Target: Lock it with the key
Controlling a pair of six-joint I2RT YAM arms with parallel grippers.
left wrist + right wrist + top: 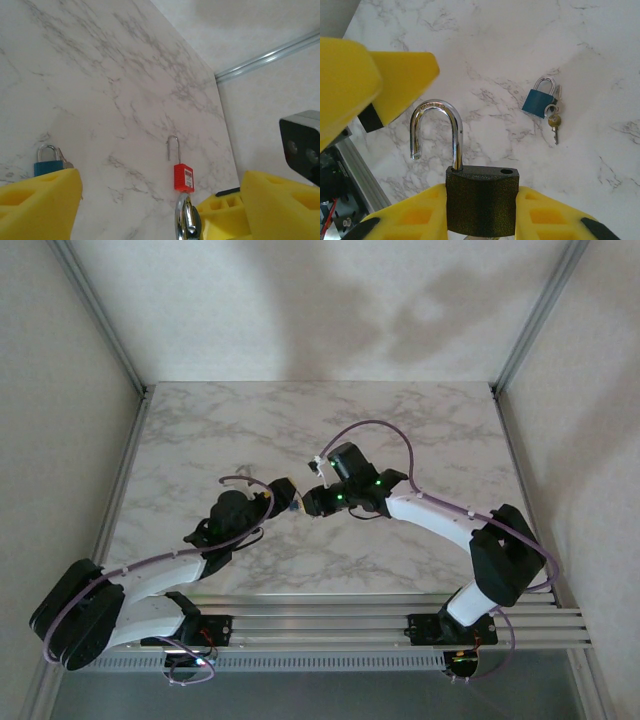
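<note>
Dark padlock (481, 200) closest in right wrist view, body clamped between yellow fingers of right gripper (481, 222). Silver shackle (435, 131) upright, free end out of body. Blue padlock (538, 100) flat on marble table (600, 40) beyond, key (554, 127) on ring touching it.

Left wrist view: left gripper (161, 192) jaws apart, silver shackle low between them. Red padlock (183, 176) on table, shackle raised. Blue padlock partly behind left finger.

Top view: both grippers meet over mid-table, tips nearly touching.
</note>
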